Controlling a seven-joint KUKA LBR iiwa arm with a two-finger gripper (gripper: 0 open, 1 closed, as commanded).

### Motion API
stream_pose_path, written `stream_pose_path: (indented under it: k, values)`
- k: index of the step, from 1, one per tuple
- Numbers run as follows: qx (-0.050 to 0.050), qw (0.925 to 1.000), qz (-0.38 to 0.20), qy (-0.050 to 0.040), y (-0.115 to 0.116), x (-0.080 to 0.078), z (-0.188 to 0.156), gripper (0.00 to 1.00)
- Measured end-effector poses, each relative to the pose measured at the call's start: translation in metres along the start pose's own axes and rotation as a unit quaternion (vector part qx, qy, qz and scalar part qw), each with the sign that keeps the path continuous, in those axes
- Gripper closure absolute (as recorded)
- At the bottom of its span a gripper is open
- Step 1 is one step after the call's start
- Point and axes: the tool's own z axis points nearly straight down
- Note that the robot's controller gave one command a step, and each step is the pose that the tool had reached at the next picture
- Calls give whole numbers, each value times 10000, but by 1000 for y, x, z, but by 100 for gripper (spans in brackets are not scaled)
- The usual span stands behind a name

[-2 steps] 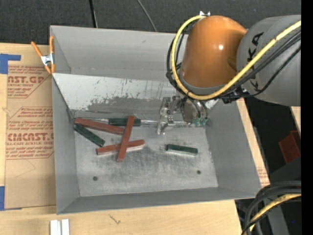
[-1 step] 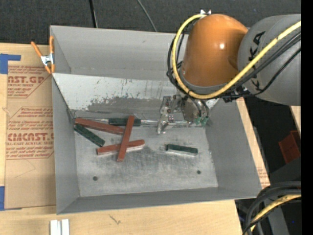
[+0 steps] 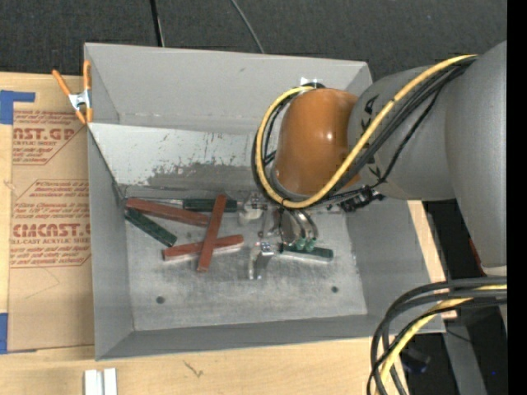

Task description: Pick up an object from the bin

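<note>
Green stick, centre right in the bin: lies flat and alone, so probably easiest to take. Gripper low beside it; open or closed, cannot tell.

Your arm reaches in over the right wall of the bin. Orange wrist cover sits above bin centre, cables looped round it. Claw points down, low near bin floor.
</note>
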Motion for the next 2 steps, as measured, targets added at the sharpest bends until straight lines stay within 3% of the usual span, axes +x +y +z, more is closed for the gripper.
stream_pose_path:
  k: [1,2]
  values:
    - [-2,10000,0,-32,0,-2,-3,0]
    - [-19,9989,469,-76,4,-26,64,100]
